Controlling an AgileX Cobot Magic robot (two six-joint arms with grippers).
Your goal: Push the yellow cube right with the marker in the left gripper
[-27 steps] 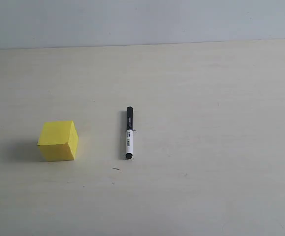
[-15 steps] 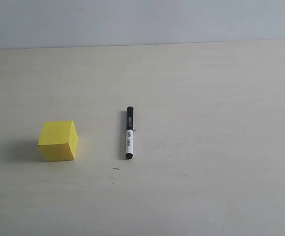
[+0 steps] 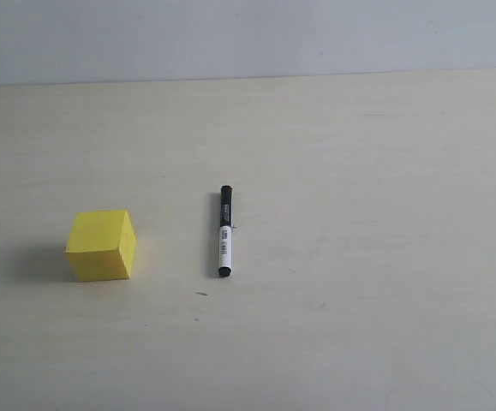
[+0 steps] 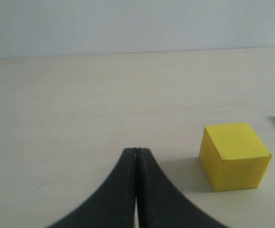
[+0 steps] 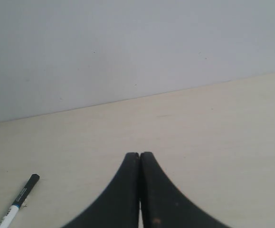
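Not begun. Black left gripper (image 4: 136, 151) fingers (image 4: 120, 190) together, empty; slim black-capped white marker (image 3: 224, 232) loose on bench (image 3: 385, 257), right of bright yellow cube (image 3: 102, 246).

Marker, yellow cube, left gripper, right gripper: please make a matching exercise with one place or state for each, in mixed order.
Things:
1. marker
2. yellow cube
3. left gripper
4. right gripper

Places or states:
A. shut, empty, cube shows in its wrist view
B. lies flat on the table, held by nothing
C. stands left of the marker in the exterior view
D. shut, empty, no cube in its wrist view

Pairs: 1-B, 2-C, 3-A, 4-D
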